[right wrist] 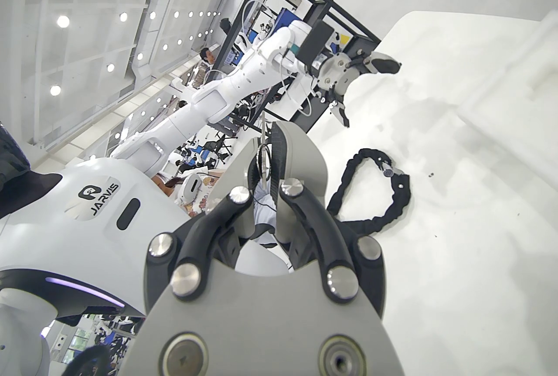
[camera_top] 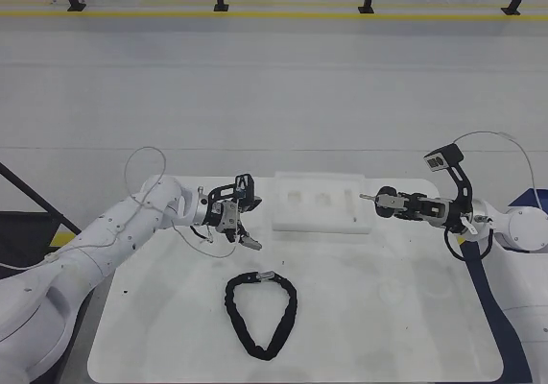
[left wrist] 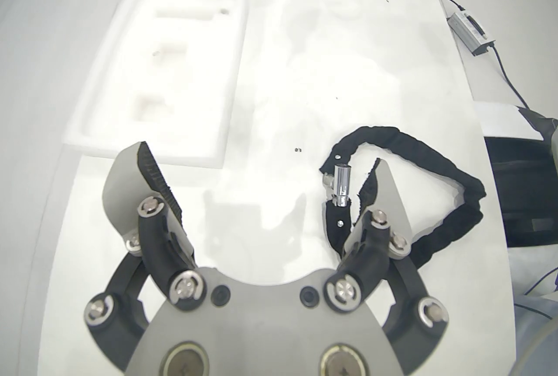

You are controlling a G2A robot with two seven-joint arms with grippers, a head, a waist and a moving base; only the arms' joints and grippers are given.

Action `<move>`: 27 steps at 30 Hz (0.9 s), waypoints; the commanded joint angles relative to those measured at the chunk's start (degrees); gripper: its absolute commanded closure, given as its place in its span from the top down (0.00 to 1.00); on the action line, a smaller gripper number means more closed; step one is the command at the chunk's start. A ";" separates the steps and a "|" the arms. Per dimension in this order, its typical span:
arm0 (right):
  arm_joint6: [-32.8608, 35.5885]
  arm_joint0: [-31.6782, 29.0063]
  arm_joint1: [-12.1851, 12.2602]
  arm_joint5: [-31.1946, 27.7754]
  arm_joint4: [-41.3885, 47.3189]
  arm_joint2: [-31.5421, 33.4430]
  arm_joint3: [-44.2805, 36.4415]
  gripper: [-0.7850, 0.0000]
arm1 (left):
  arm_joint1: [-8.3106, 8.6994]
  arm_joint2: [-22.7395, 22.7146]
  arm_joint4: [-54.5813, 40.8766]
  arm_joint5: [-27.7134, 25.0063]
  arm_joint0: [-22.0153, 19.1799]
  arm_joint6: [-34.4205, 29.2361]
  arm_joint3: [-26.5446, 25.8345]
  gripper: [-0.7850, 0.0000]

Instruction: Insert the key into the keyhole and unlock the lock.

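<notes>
Black fabric sleeves the lock (left wrist: 341, 188), lying loose on the table (camera_top: 398, 317) near our wide-open left fingers (left wrist: 126, 186). Our right fingers (right wrist: 301, 159) pinch the key (camera_top: 366, 198). Unheld, we judge, the lock may skid when the key pushes in.

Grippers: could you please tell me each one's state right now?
Left gripper: open, empty.
Right gripper: shut on the key.

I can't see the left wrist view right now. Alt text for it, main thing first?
The left gripper hangs open over the white table, one finger near the silver lock cylinder of a black sleeved chain lock lying in a loop. A white foam tray sits beyond the other finger.
</notes>
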 commanded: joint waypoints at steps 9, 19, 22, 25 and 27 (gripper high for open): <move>0.00 0.00 0.00 0.00 0.00 0.00 0.00 0.00 | -0.29 0.00 8.75 0.00 2.67 4.49 -0.40 1.00; 0.00 0.00 0.00 0.00 0.00 0.00 0.00 0.00 | -0.29 0.00 8.75 0.00 2.67 4.49 -0.40 1.00; 0.00 0.00 0.00 0.00 0.00 0.00 0.00 0.00 | -0.27 -0.28 8.99 1.29 3.29 3.98 -1.09 1.00; 0.00 0.00 0.00 0.00 0.00 0.00 0.00 0.00 | 0.19 -0.77 10.65 1.46 4.69 3.73 -2.17 1.00; 0.00 0.00 0.00 0.00 0.00 0.00 0.00 0.00 | 0.65 -1.15 12.16 1.82 5.88 4.86 -2.44 1.00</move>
